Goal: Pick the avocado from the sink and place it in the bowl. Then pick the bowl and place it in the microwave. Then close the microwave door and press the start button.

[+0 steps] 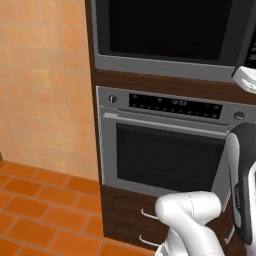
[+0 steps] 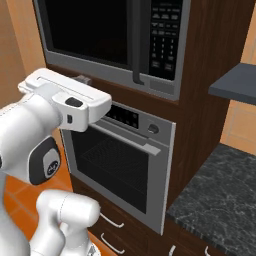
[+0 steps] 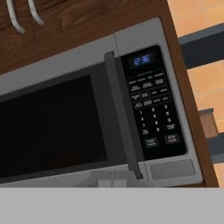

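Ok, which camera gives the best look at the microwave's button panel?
The hand view: the control panel faces the camera, with lit display and button rows visible. The right base view shows the panel small and angled. The left base view shows the microwave door.

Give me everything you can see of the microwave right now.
The microwave is a black box in a grey frame, built into dark wood cabinetry directly above the steel oven. Its door with black glass window looks shut, a dark vertical handle at its right edge. Right of that sits a black keypad with a blue lit display. Nothing visibly touches it.
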